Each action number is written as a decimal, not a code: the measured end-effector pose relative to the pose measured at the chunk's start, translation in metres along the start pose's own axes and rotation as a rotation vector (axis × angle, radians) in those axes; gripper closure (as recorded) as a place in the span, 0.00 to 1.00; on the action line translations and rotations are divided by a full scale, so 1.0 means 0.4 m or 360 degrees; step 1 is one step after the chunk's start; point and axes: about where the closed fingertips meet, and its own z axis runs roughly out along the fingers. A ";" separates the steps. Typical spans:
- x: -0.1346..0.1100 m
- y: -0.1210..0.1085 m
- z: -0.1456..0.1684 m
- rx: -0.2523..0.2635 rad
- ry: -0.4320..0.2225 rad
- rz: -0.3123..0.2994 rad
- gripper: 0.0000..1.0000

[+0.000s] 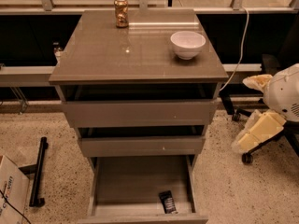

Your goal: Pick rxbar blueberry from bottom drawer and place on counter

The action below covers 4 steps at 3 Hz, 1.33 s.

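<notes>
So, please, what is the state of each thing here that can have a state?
bottom drawer: pulled open.
rxbar blueberry: lying flat inside it, front right.
bowl: upright on the counter.
can: upright, counter's back edge.
gripper: well right of the counter, slightly above its level.

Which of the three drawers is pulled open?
The lowest grey-brown drawer: pulled far out, dark-wrapped snack bar lying at its front right. The two shallower drawers above are only slightly out. Cream claw hovers right of them.
</notes>
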 end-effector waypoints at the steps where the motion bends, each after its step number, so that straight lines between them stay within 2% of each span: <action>1: 0.043 -0.004 0.080 -0.0048 0.0051 0.0053 0.00; 3: 0.163 0.003 0.273 -0.0206 0.0054 0.0071 0.00; 4: 0.224 0.002 0.346 -0.0255 -0.0004 0.0089 0.00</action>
